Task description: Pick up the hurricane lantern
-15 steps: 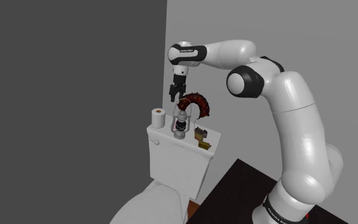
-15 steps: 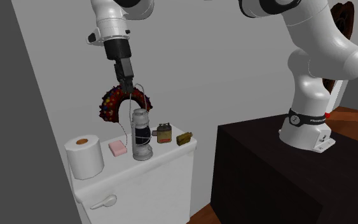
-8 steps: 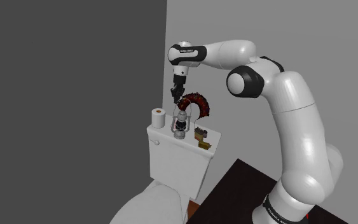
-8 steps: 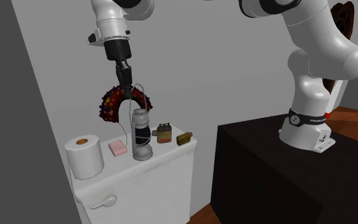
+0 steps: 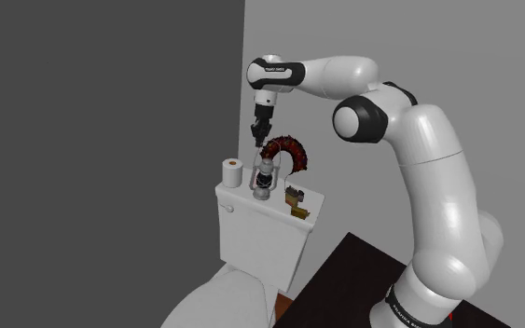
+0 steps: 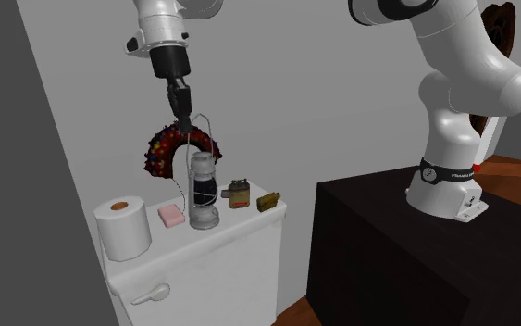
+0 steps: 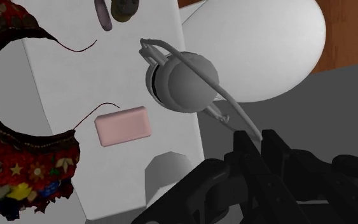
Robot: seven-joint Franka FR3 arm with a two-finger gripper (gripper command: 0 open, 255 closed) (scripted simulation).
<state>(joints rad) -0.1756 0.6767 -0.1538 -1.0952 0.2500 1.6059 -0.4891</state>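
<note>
Fingers point(image 7: 278, 147) are clamped together on the thin wire handle point(image 7: 233, 112) of the lantern point(image 7: 182, 81), at the side of the loop, with the gripper point(image 6: 183, 119) pointed straight down over it. The lantern point(image 6: 202, 190) is placed upright on the tank point(image 6: 214, 255). Soap point(image 6: 170, 216) lies just beside it on the second exterior view's left, a small box point(image 6: 240, 194) on the right, and a red wreath point(image 6: 161, 148) stands behind against the far wall. A roll point(image 6: 124, 227) is set further left. Whether the base is off the lid cannot be told.

The grasp is judged made, so the lift is the step in hand. A straight upward pull is called for, with the clamp kept firm on the wire. Swinging from the handle is to be expected, and the wreath's loose thread should be cleared.
</note>
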